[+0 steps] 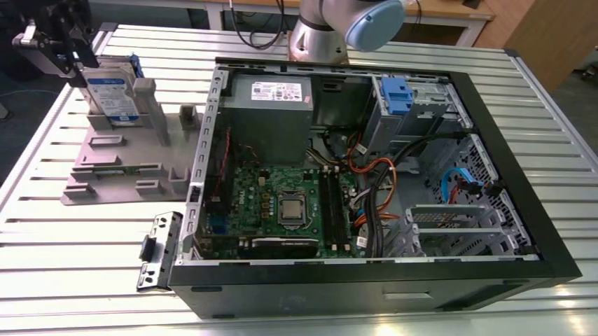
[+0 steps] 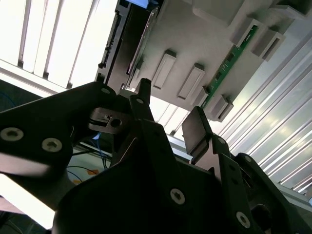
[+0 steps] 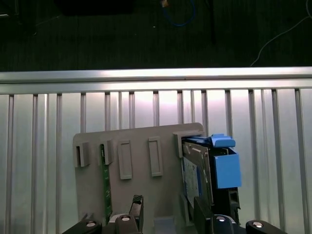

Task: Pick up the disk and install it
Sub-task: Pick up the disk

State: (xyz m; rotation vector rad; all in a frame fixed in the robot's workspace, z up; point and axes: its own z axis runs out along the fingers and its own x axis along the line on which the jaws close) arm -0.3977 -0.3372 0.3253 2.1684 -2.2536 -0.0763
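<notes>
Right, upper left of the exterior view: I've got the gripper (image 1: 66, 59) close beside the disk's (image 1: 110, 94) top. In both wrist views its fingers (image 2: 197, 129) are spread, holding nothing. The disk stands on edge in the grey stand (image 1: 112, 168), propped by posts, top edge free to pinch. To the right is the computer case (image 1: 523, 182), open for access.

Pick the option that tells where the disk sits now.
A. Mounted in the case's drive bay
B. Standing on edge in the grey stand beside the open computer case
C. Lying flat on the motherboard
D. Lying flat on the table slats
B: in the exterior view the disk stands on edge in a slot of the grey stand, to the exterior view's left of the open computer case, not inside it.
</notes>
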